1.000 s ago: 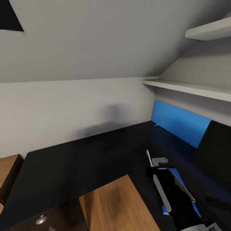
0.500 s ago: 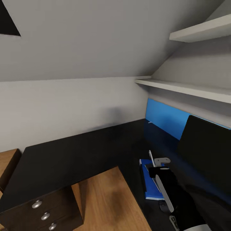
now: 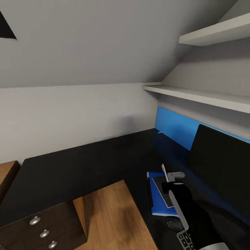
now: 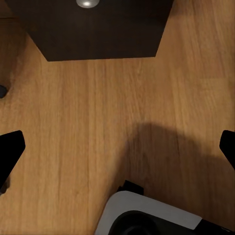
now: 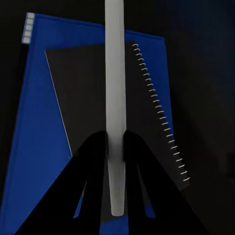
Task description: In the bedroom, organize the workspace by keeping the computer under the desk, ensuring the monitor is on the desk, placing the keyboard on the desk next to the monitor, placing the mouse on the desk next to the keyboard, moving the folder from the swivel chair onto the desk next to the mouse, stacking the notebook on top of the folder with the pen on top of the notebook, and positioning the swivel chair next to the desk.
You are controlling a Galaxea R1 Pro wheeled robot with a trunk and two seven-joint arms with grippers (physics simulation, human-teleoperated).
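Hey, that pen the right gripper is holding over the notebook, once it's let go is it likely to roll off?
The pen looks like a smooth, round, thin stick, so it may roll. The notebook lies flat on the folder, which should limit that; its spiral edge might stop it on one side. It is probably light and stiff, clamped in the right gripper.

The bench [image 3: 86,163] has a black top, a bright blue back panel [image 3: 173,126] and a dark brown drawer unit [image 3: 45,227] with silver knobs, above a warm honey-wood floor [image 4: 98,122]. On the bench lies a bright blue folder [image 5: 34,122] with a small white chequered strip at its 11 o'clock corner, and on it a dark grey notebook [image 5: 83,93] with a white spiral binding along one edge. The pen [image 5: 115,98] is pale grey-white between black fingers [image 5: 93,161], the monitor [image 3: 218,163] is plain black, the keyboard [image 3: 185,239] is dark with pale key marks, and the walls and shelves [image 3: 194,93] are off-white.
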